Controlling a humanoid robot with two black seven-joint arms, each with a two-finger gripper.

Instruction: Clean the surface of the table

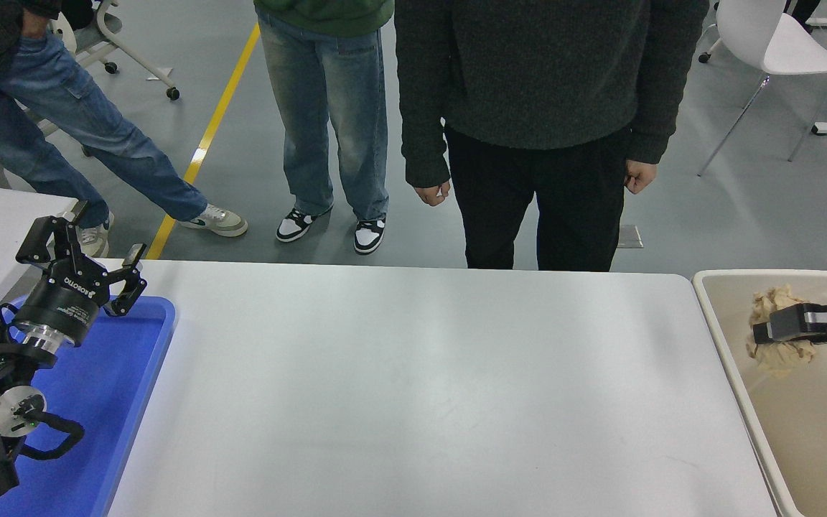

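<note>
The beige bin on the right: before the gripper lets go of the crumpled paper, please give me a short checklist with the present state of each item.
1. Crumpled paper over the beige bin, inside its rim: ok.
2. Right gripper shut on the paper: ok.
3. Table surface free of other litter: ok.
4. Left gripper parked over the blue tray, open: ok.
5. Person's hands away from the bin: ok.
6. Height of the paper above the bin floor: cannot tell.
</note>
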